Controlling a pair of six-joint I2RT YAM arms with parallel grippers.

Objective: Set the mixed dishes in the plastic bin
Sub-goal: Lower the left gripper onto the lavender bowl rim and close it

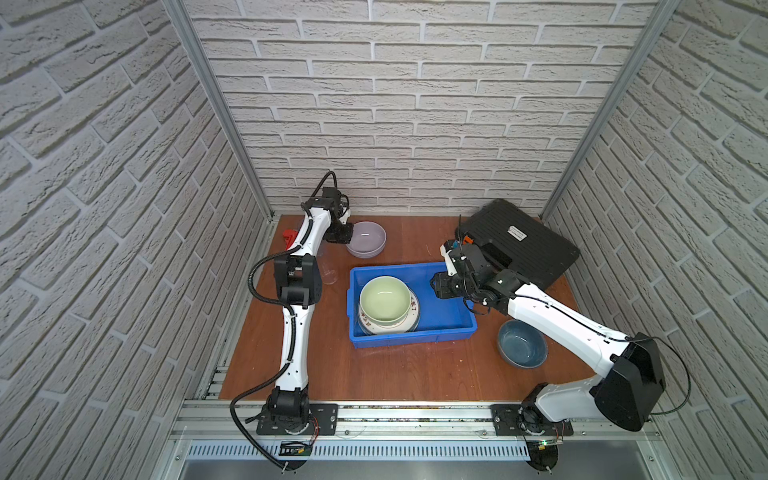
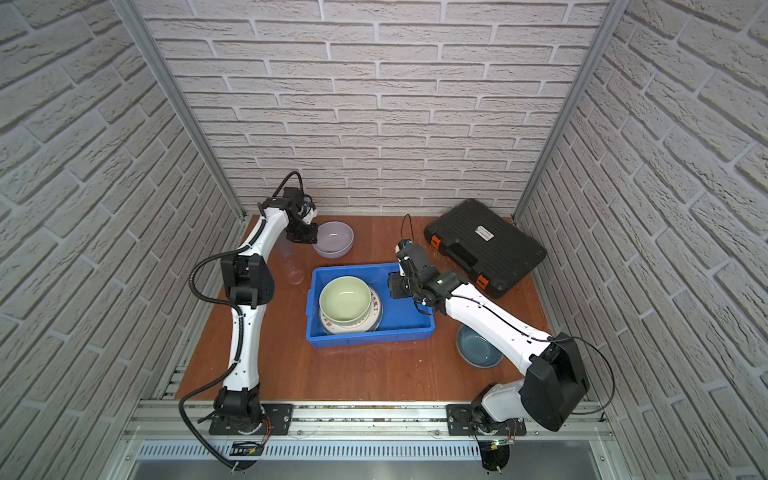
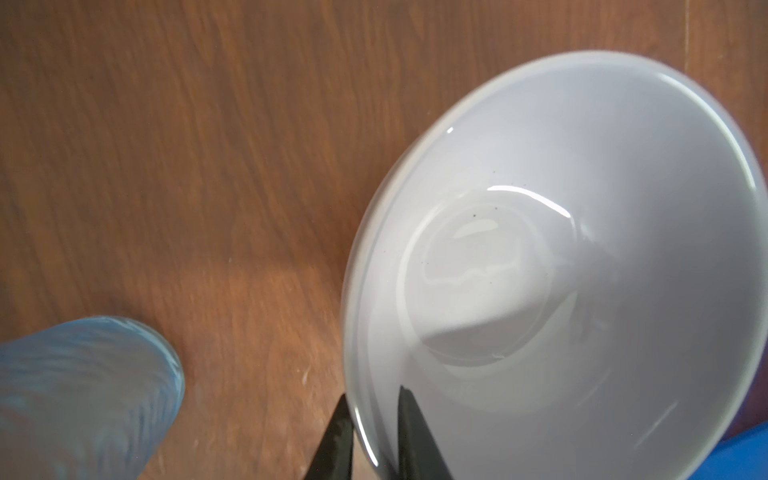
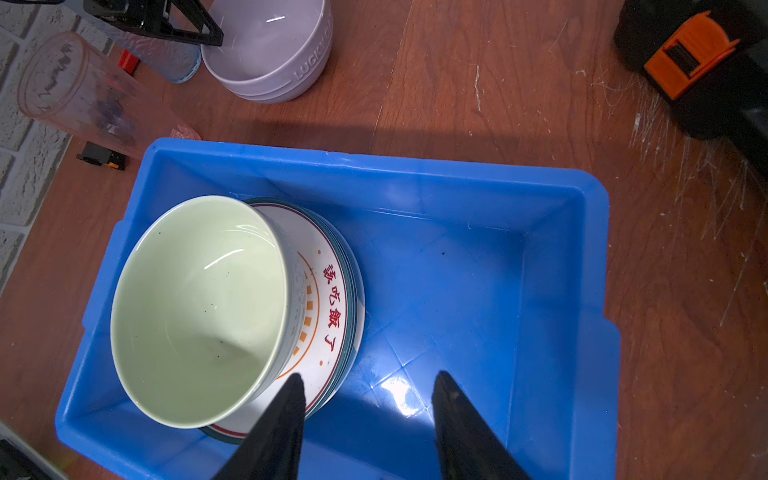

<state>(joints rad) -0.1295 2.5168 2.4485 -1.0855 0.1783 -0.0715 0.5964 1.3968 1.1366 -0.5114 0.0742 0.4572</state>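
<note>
My left gripper is shut on the rim of the lilac bowl, one finger inside and one outside; in both top views the bowl sits at the back left of the table. The blue plastic bin holds a pale green bowl on stacked plates. My right gripper hangs open over the bin's bare right half, holding nothing. A blue-grey bowl stands on the table right of the bin. Two clear tumblers stand left of the lilac bowl.
A black tool case with orange latches lies at the back right, close behind my right arm. A red pipe wrench lies at the back left, partly hidden by my left arm. Brick walls close in three sides.
</note>
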